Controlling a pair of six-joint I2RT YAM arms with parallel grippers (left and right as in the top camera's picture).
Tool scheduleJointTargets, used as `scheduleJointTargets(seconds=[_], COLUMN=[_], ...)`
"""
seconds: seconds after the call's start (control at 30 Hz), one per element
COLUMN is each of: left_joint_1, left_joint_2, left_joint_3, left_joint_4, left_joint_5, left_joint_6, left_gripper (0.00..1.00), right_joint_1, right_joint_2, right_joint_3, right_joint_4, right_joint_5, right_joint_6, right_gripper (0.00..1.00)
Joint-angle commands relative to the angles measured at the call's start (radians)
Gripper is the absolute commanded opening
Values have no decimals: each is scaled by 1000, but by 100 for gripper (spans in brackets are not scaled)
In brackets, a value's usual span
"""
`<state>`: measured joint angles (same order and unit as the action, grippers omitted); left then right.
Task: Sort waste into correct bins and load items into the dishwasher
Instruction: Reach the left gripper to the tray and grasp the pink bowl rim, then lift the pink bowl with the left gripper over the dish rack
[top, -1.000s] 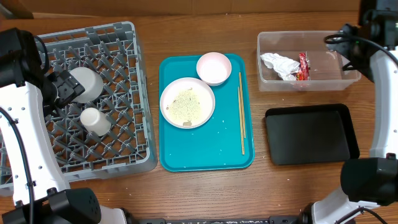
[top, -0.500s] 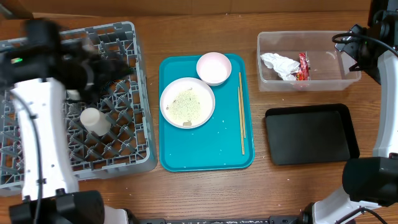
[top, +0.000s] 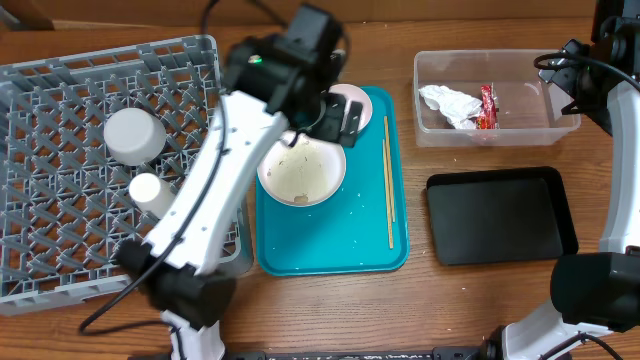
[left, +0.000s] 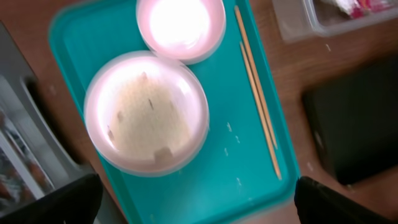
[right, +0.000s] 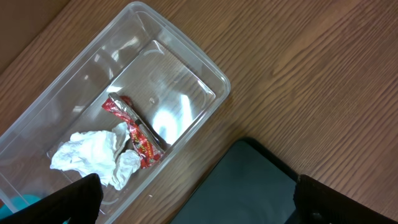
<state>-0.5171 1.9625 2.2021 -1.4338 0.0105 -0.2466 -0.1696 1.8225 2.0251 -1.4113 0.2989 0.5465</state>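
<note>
My left gripper (top: 338, 118) (left: 196, 211) is open and empty. It hangs over the teal tray (top: 330, 245), above the round plate (top: 300, 172) (left: 146, 112) of pale rice crumbs and the whitish-pink bowl (top: 352, 100) (left: 180, 25). Two wooden chopsticks (top: 388, 180) (left: 258, 102) lie along the tray's right side. My right gripper (right: 196, 205) is open and empty above the clear tub (top: 495, 130) (right: 186, 81), which holds the white napkin (top: 448, 102) (right: 93, 155) and the red wrapper (top: 487, 106) (right: 134, 134). The black tray (top: 500, 215) (right: 249, 186) has nothing in it.
The grey dish rack (top: 60, 260) at the left holds an upturned grey-white bowl (top: 134, 135) and a small white cup (top: 150, 192). A few crumbs lie on the teal tray floor. Brown wooden table (top: 450, 300) all round.
My left arm has swung right, from over the dish rack to above the teal tray. The grey-white bowl stays in the rack. My right arm has hardly moved.
</note>
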Motion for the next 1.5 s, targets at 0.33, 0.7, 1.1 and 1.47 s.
scheduleJointTargets(seconds=[0.33,0.7,1.1,1.47], left_joint_1=[-60,-68,-93,-95], left_joint_2=[326,484,509,531], left_joint_3=[43,43,43,20], left_joint_4=[446,435,432,421], left_joint_5=[-147,-140,-108,-176], left_joint_6=[41,69,73,86], left_gripper=[85,73,52,51], right_joint_1=[-1,-1,-1,-1], right_joint_2=[-21,-21,-21,-21], right_joint_3=[16,16,16,16], right_joint_4=[3,3,3,3], right_joint_5=[14,14,14,14], right_joint_6=[4,4,4,4], right_gripper=[100,100,100,100])
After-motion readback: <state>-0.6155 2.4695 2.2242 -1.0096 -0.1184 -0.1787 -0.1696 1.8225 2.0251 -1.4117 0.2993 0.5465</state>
